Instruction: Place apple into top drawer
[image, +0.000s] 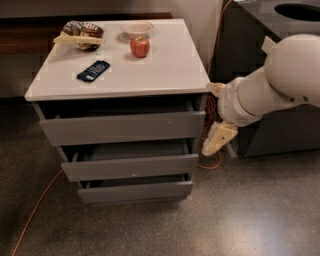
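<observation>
The red apple (140, 46) stands on the white cabinet top (165, 70) near the back, just in front of a shallow white bowl (137, 28). The top drawer (122, 127) is the uppermost grey front and is pulled out a little, with a dark gap above it. My gripper (216, 141) hangs down at the cabinet's right side, level with the top drawer front, far from the apple. The white arm (270, 85) reaches in from the right.
A dark remote-like device (93, 70) lies on the top's left part. A snack bag (80, 34) sits at the back left. Two shorter drawers (131, 167) below are slightly open. An orange cable (35, 210) runs over the floor. A dark cabinet (280, 30) stands to the right.
</observation>
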